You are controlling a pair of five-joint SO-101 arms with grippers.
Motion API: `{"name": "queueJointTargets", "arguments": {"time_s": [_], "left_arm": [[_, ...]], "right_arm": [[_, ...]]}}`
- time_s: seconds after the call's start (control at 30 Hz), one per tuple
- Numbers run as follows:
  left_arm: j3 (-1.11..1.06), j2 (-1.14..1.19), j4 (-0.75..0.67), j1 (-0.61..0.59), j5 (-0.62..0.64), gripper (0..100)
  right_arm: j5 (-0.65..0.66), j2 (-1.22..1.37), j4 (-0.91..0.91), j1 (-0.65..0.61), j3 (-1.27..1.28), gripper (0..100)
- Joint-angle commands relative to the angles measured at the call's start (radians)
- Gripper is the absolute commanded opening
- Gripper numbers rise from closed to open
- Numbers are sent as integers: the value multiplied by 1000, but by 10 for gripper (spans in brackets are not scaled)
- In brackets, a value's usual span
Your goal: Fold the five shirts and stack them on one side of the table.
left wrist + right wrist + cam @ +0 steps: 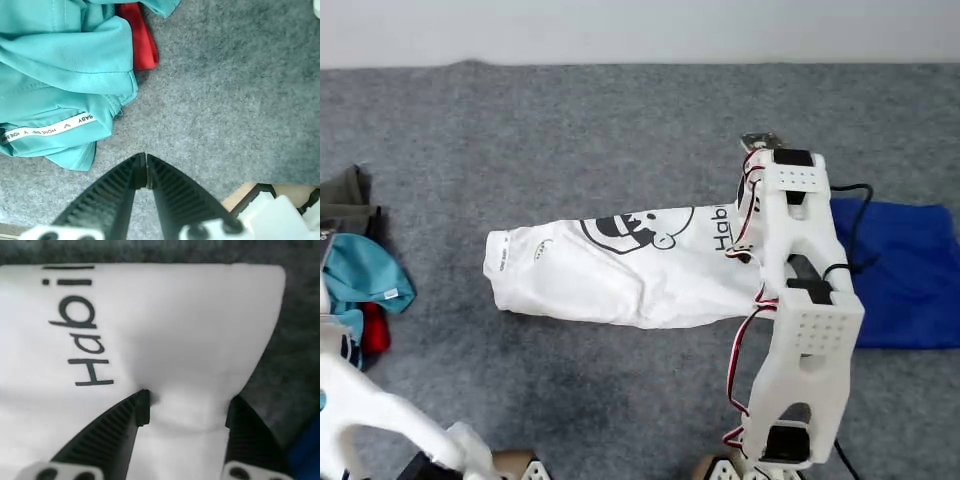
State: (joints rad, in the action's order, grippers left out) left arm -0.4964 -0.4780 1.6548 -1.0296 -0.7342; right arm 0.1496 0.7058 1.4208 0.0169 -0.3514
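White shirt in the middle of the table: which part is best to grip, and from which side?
Probably grip the short end of the white shirt nearest the blue shirt, coming down from above. It lies flat as a long folded band, and that end is a straight edge. The right gripper stands over it, jaws open astride a raised fold.

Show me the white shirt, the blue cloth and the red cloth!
white shirt [620,285], high view, on its plain middle below the drawing.
blue cloth [905,265], high view, on its flat middle.
red cloth [142,45], left wrist view, on its visible strip.
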Motion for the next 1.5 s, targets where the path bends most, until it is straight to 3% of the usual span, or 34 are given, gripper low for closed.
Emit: {"name": "queueJointTargets", "arguments": {"time_s": [0.0,0.1,0.3,0.6,0.9,1.2,1.47], "left_arm": [[35,-26,12,5,-3,8],[35,-26,12,5,-3,8],[31,-26,14,32,-3,8],[31,-26,55,178,-2,8],[35,-26,49,183,-2,8],[36,-26,51,180,-2,8],[31,-28,46,127,-3,8]], "right_arm": [[0,10,-8,-2,2,139],[0,-13,21,-2,0,0],[66,-125,124,-41,0,9],[120,-321,219,-257,0,9],[120,-438,208,-429,0,9],[115,-446,76,-599,0,9],[120,-375,-150,-720,0,9]]}}
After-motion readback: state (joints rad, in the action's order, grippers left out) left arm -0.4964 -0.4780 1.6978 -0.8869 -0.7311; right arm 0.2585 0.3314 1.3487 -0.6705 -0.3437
